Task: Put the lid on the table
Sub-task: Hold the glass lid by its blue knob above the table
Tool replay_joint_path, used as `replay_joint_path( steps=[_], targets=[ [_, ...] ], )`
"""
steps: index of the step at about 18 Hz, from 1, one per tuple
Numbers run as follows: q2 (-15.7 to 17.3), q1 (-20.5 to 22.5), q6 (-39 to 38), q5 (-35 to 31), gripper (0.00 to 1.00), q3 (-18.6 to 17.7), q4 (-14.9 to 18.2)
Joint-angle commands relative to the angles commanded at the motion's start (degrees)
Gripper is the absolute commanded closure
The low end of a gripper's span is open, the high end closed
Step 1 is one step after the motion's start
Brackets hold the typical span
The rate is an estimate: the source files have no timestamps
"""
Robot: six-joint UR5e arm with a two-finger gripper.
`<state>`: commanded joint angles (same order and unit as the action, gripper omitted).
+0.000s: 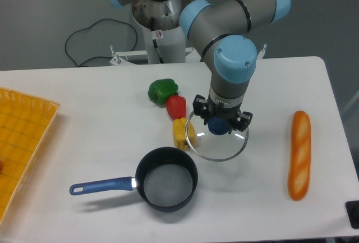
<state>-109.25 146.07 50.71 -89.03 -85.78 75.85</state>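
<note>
My end effector is clamped on the blue knob of the glass lid, directly below me over the counter. Rigid, brittle, slick glass; knob's the only sane grip.

The lid is clear glass with a thin shiny metal rim and a glossy blue knob. The table looks white, smooth and matt. The saucepan is dark and matt inside, its blue handle looks like plastic.
</note>
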Motion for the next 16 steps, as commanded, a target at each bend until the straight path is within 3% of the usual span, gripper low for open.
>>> replay_joint_path(
  steps=[8,16],
  targets=[
    [0.44,1.49,1.84,1.76,0.53,-0.09,0.09],
    [0.44,2.11,4.48,1.67,0.53,-2.46,-0.7]
  ],
)
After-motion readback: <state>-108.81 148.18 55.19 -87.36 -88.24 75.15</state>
